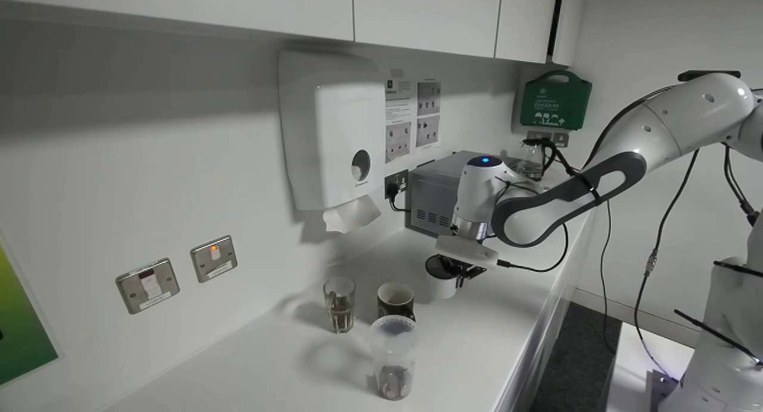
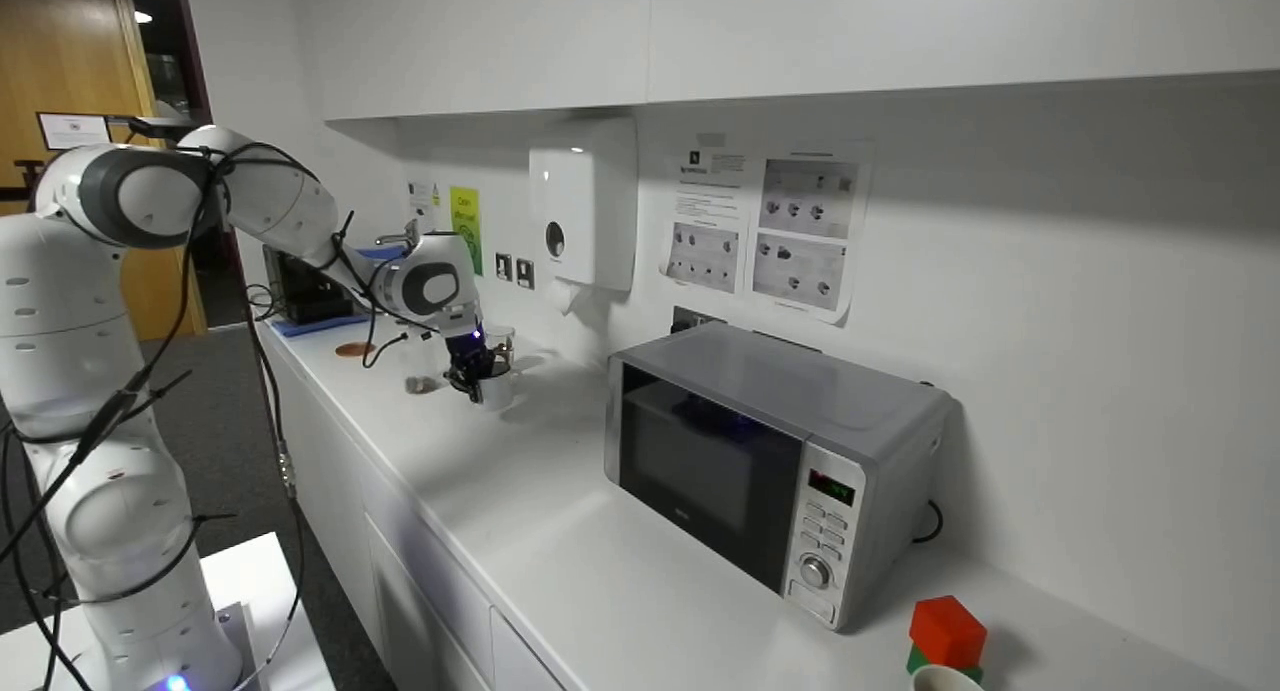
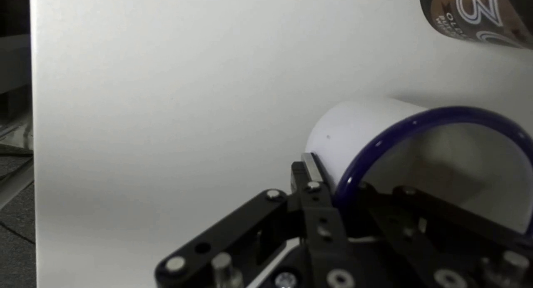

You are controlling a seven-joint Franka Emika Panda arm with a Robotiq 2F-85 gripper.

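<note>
While one sits inside the white mug (image 3: pixel 352 131) (blue-rimmed), the fingers (image 3: pixel 318 198) pinch its wall, nearly together.

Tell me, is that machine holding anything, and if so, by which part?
Yes: a blue-rimmed white mug, pinched at its rim between the fingers, one inside the mug and one outside.

Office kitchenette: microwave (image 2: pixel 765 451), towel dispenser (image 1: pixel 334 132)
</note>
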